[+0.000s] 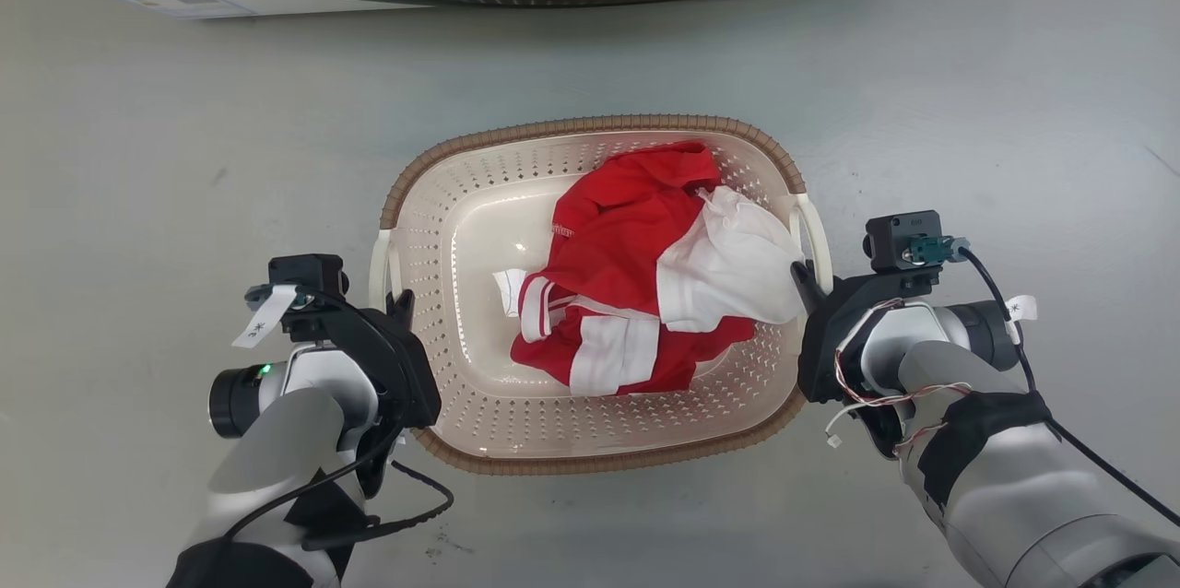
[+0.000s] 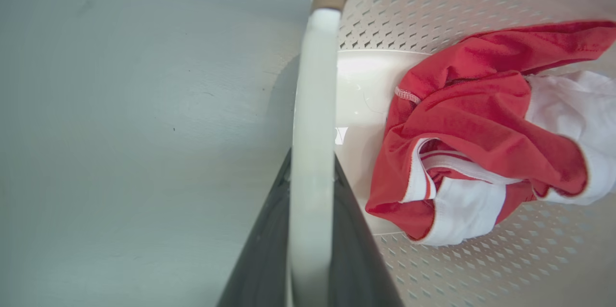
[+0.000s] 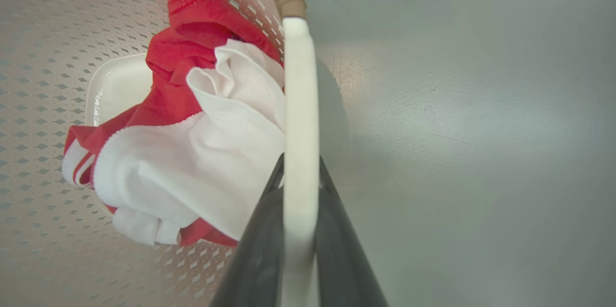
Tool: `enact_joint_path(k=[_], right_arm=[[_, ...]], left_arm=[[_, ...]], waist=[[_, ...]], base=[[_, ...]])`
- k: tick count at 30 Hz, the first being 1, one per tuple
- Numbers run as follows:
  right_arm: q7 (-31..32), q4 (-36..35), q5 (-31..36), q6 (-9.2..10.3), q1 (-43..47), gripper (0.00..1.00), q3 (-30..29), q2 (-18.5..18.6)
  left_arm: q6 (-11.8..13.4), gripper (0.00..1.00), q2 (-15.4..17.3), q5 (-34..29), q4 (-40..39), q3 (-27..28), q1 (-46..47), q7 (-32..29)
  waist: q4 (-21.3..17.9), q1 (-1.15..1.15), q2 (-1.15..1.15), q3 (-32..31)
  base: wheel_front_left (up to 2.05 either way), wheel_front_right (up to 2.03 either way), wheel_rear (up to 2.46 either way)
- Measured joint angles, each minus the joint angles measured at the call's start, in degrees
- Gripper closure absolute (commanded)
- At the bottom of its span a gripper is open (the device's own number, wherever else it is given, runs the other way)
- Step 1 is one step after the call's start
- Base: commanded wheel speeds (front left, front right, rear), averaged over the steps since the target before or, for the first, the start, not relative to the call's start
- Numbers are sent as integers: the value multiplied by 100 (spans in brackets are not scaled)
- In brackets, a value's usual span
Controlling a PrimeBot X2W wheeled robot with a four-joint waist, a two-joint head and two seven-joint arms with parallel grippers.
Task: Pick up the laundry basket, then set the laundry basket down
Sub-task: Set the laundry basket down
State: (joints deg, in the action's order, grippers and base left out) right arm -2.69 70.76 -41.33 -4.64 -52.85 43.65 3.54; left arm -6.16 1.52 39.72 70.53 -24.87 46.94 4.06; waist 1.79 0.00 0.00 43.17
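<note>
The laundry basket [image 1: 590, 125] is at the middle of the grey floor [image 1: 166, 164]. The left gripper [image 1: 402, 304] and right gripper [image 1: 800, 278] each pinch a white handle [image 2: 313, 105] tight. Move both sides together, slowly, keeping it flat.
</note>
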Motion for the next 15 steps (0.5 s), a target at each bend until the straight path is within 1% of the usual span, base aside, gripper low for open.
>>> enact_joint_path(k=[1, 2, 3, 4, 5, 6, 7, 13, 15], right_arm=[[-11, 4, 0, -9, -10, 100, 1, 0], [-35, 10, 1, -18, -21, 82, 7, 0], [-43, 16, 3, -18, -35, 61, 12, 1], [-46, 26, 4, -18, -43, 30, 13, 4], [-60, 33, 7, -18, -46, 0, 13, 13], [-93, 42, 9, -20, -46, 0, 14, 19], [-98, 44, 9, -26, -47, 0, 14, 20], [-170, 59, 9, -46, -57, 0, 21, 21], [-222, 69, 9, -52, -56, 0, 26, 22]], left_arm=[[-3, 100, -2, 3, 7, -2, 4, -1], [-24, 97, -2, 4, 16, -4, 11, -2], [-34, 81, -2, 4, 22, -8, 19, -3], [-42, 65, 0, 5, 27, -10, 30, -18], [-43, 42, 2, 7, 35, -12, 47, -19], [-43, 16, 10, 14, 45, -14, 70, -24], [-45, 0, 15, 14, 49, -20, 77, -25], [-48, 0, 11, 71, 58, -26, 83, -32], [-49, 0, 10, 189, 60, -41, 81, -41]], waist=[[2, 0, 0, 10], [4, 0, 0, 19], [6, 0, 0, 27], [8, 0, 0, 34], [10, 0, 0, 39], [12, 0, -1, 42], [13, 0, -1, 44], [27, 0, -1, 29], [31, 0, -1, -1]], base=[[0, 0, 0], [0, 0, 0], [0, 0, 0], [0, 0, 0], [0, 0, 0], [0, 0, 0], [0, 0, 0], [0, 0, 0], [0, 0, 0]])
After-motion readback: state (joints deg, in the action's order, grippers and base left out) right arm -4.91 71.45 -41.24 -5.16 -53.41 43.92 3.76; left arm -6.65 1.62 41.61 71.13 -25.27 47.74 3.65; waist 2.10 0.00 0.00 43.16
